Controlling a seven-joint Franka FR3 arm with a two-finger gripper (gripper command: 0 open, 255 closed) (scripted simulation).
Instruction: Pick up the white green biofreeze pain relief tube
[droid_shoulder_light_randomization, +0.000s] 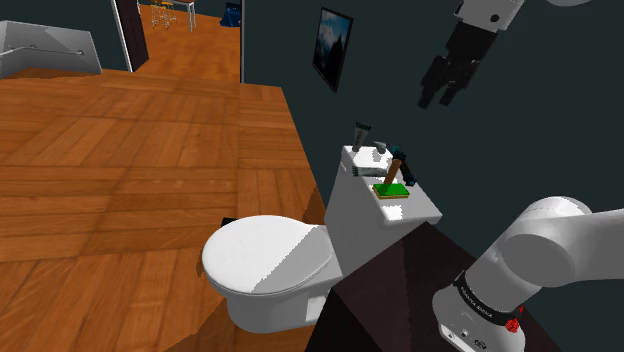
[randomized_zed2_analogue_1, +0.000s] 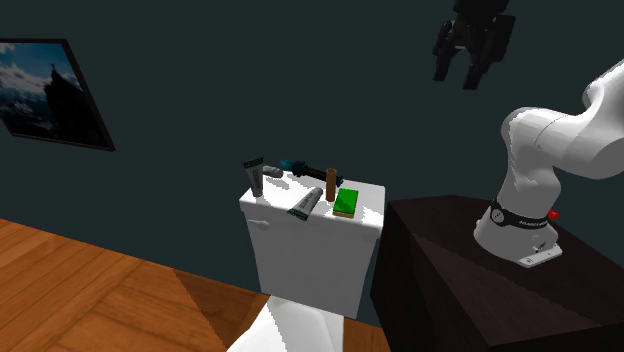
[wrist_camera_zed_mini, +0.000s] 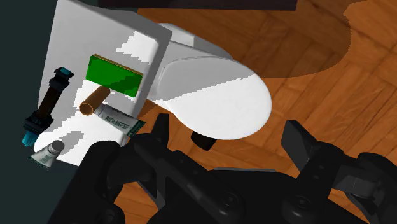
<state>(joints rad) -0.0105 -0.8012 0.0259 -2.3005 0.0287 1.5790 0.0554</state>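
Overhead, the all-black two-finger gripper hangs high and well apart from everything, its jaws released and nothing between them. The white and green pain relief tube lies flat on the white toilet tank lid, near that lid's front edge. Just beside it, to the second exterior view's right, sits a flat green block on a yellowish base, with a short brown cylinder standing close behind the two. Farther left stands a grey tube with a dark cap, and a black tool with teal ends lies along the far edge by the dark teal wall. The tank is narrow and crowded, backed right against the wall, which carries a framed landscape picture. Its right side is just beside the dark box stand. The closed white toilet seat juts out over a wooden plank floor, which spreads wide to the shoulder view's left.
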